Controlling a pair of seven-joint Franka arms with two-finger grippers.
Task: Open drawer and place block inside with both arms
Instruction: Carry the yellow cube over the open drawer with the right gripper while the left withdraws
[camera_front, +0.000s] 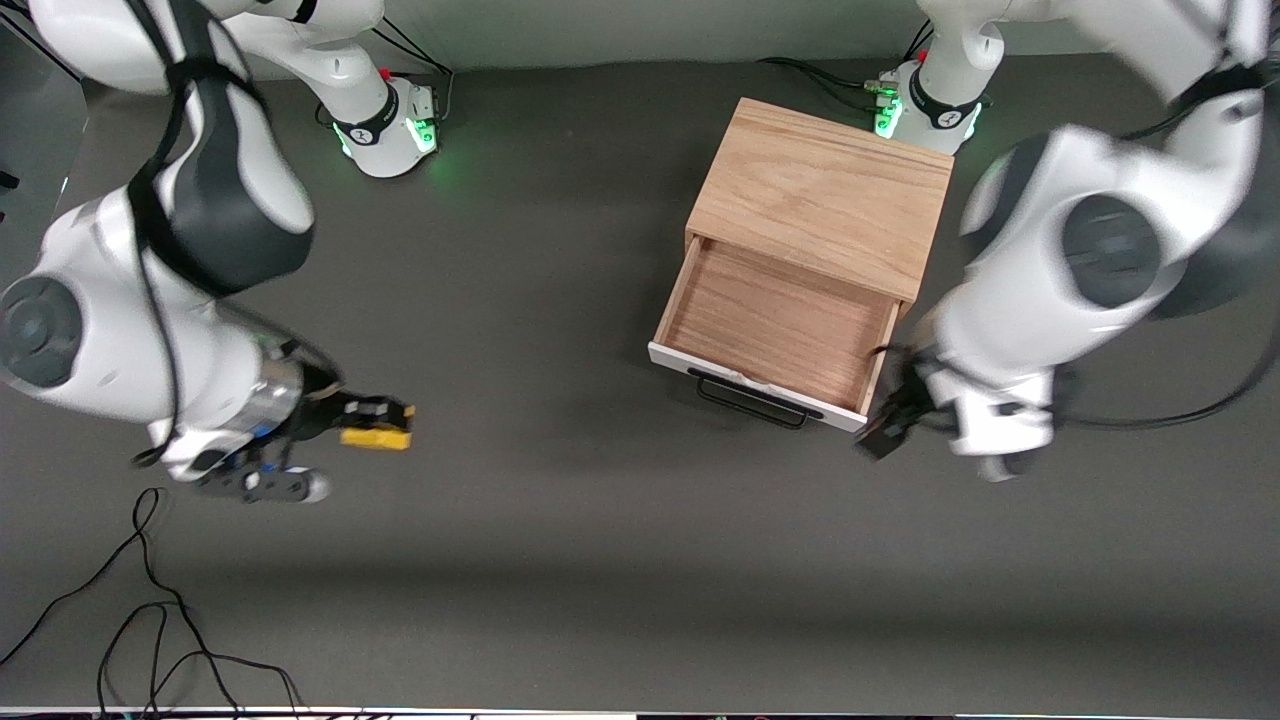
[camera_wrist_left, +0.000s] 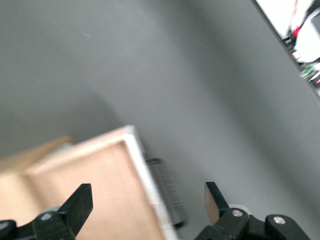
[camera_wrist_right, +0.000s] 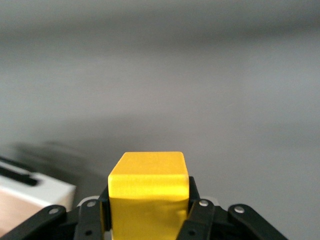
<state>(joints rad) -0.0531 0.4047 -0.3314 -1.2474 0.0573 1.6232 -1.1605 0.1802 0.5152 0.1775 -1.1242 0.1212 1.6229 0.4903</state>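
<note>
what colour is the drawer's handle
Black, on the white front panel of the drawer; the handle shows best in the front view.

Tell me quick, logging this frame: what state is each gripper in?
Left gripper: open, empty, beside the open drawer's front corner.
Right gripper: shut on the block, over bare table.

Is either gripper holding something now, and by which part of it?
The right gripper holds the small yellow cube block, its fingers pressing two opposite side faces. The left gripper is open, holding nothing.
</note>
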